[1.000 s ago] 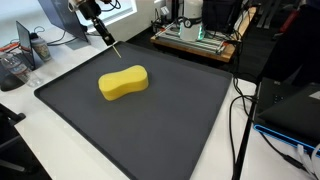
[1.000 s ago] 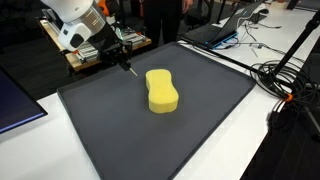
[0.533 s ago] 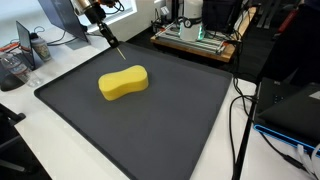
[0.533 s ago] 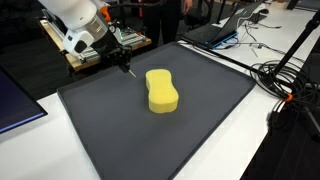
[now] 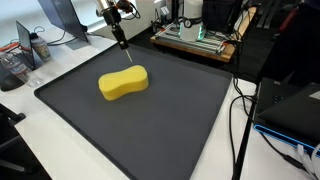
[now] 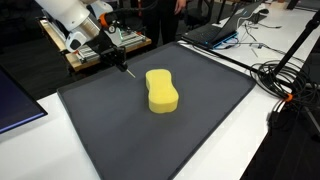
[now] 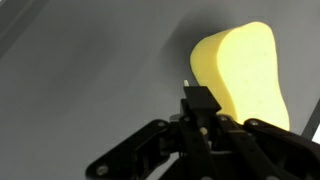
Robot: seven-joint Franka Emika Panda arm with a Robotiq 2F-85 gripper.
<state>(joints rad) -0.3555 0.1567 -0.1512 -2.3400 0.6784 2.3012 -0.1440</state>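
Yellow peanut-shaped foam sponge, centre of dark grey mat; gripper, upper left, fingers clamped on thin pale rod, tip indistinct.

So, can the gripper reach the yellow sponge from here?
Likely yes: the gripper, shut on a thin stick, hangs just beyond the yellow sponge, with only bare mat between.

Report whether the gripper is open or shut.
Shut: the gripper clamps a thin stick, tip angled down over the dark mat near the yellow sponge.
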